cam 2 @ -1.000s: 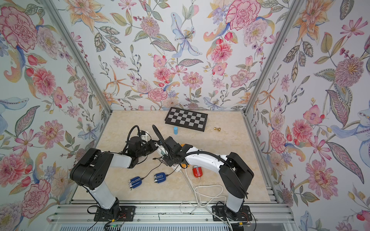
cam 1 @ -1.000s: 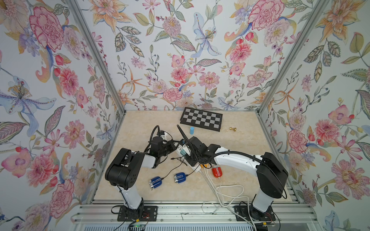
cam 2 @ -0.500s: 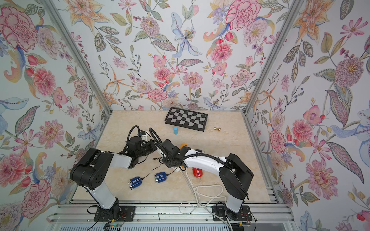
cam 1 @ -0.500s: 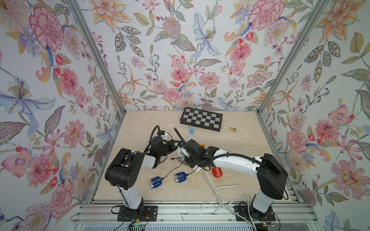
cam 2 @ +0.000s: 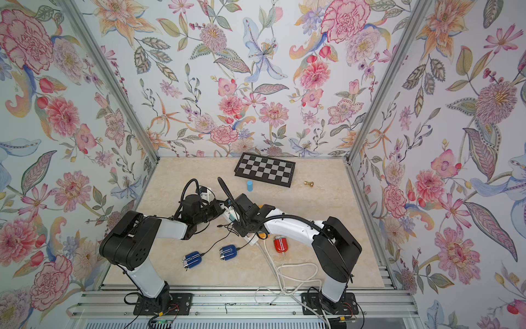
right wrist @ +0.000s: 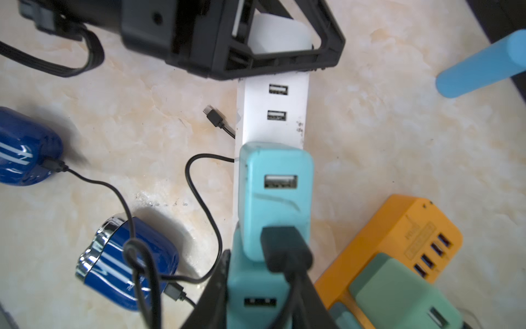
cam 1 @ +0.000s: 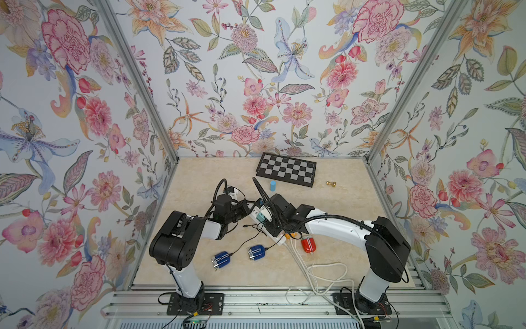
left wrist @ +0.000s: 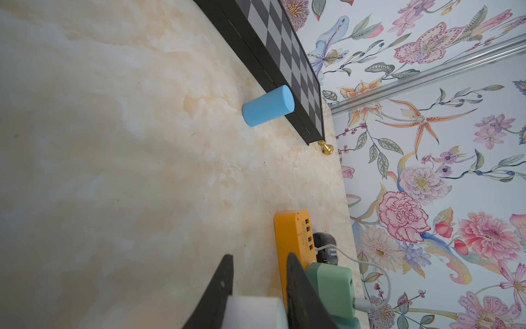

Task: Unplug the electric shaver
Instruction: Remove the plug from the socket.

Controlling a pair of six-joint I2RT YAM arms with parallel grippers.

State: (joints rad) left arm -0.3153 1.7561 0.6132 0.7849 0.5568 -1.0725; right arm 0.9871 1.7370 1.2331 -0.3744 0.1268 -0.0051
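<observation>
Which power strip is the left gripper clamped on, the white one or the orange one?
The white power strip: the left gripper is closed on its end. The orange power strip lies beside it on the table, with no gripper on it.

Nothing legible anywhere. Raised marking on top face of orange USB hub: blurred, unreadable. Tiny print low on blue shaver, beside white stripes: too small to read.

The right gripper, closed around a teal charger on the white power strip, tipped slightly toward the left arm, then swung back almost to its start.
</observation>
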